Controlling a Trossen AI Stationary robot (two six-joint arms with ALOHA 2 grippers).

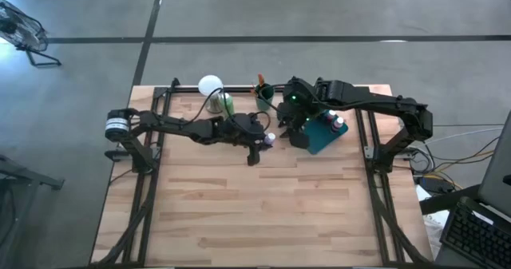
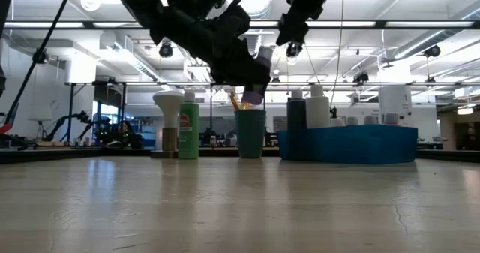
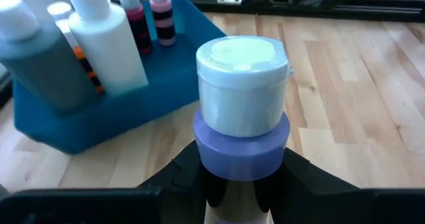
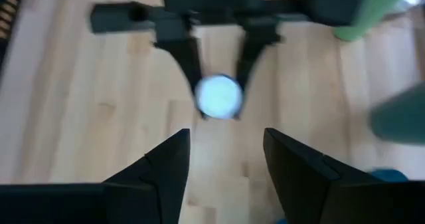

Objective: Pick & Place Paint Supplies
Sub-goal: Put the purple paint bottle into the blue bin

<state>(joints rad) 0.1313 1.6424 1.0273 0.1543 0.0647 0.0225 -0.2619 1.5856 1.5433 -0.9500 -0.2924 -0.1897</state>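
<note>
Purple paint bottle point(image 3: 242, 127) right up close — the left gripper point(image 1: 263, 144) clamps it above the table, just beside the teal tray point(image 3: 86, 127). Right gripper point(image 4: 226, 161) hovers overhead, jaws parted — lower squarely over the cap, then close.

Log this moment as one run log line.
left gripper: holding purple bottle aloft | right gripper: open above it | teal tray: several bottles inside

Open-plan lab: ceiling lights point(image 2: 420, 28), distant workbenches point(image 2: 90, 137).
</note>
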